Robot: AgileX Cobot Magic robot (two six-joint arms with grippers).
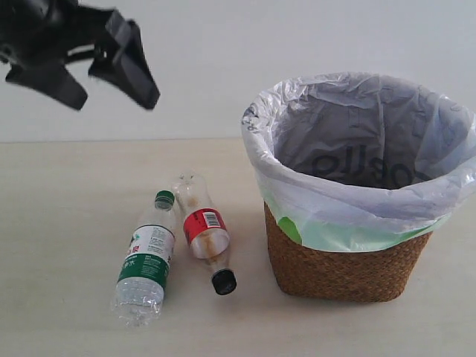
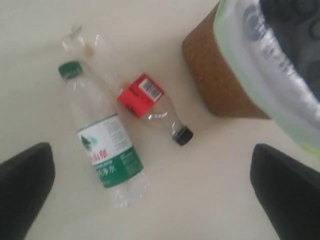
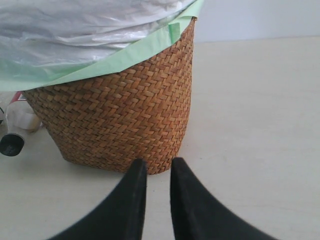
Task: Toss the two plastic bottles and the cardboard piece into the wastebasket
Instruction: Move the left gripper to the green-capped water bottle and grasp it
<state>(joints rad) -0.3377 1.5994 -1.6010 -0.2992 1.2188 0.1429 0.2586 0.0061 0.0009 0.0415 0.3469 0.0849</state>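
Two clear plastic bottles lie side by side on the table. The one with a green cap and green-white label (image 1: 146,260) (image 2: 105,150) is on the left, the one with a black cap and red label (image 1: 202,230) (image 2: 145,97) just right of it. The brown wicker wastebasket (image 1: 346,260) (image 2: 220,75) (image 3: 120,115) with its white bag stands to their right. My left gripper (image 1: 117,104) (image 2: 155,200) hangs open high above the bottles, holding nothing. My right gripper (image 3: 157,170) sits low beside the basket's base, fingers almost together and empty. The cardboard piece is out of view.
The pale table (image 1: 67,216) stretches out to the left of the bottles and in front of them. A white wall (image 1: 223,59) rises behind it. The bag's rim (image 1: 297,186) overhangs the basket's wall.
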